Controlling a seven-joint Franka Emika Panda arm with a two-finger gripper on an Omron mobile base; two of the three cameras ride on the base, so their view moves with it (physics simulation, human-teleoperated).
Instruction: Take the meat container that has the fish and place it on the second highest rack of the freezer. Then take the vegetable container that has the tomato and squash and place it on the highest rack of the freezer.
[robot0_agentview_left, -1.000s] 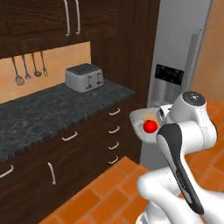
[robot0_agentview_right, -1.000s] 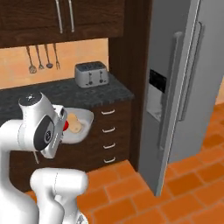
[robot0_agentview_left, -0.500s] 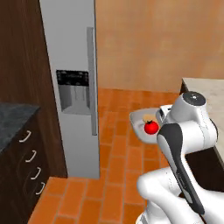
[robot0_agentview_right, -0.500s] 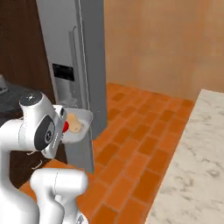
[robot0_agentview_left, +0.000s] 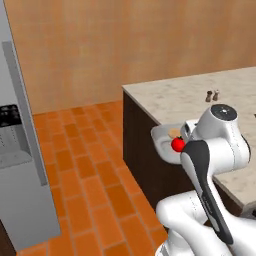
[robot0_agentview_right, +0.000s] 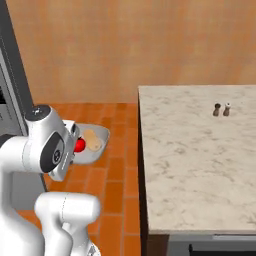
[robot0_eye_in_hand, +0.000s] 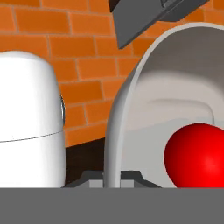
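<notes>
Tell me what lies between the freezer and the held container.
Left base view: brick floor and the dark side of the island counter between the freezer and the container holding the tomato.

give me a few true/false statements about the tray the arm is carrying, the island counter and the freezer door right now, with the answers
1. The grey tray holds the tomato and the squash. True.
2. The tray rests on the marble island counter. False: it is held in the air beside the counter, over the brick floor.
3. Two small shakers stand on the counter. True.
4. The freezer door stands wide open, showing its white shelves. False: its grey door face with the dispenser panel is what shows, and no shelves can be seen.
5. A fish lies in the tray next to the tomato. False: the tomato's neighbour is the squash.
</notes>
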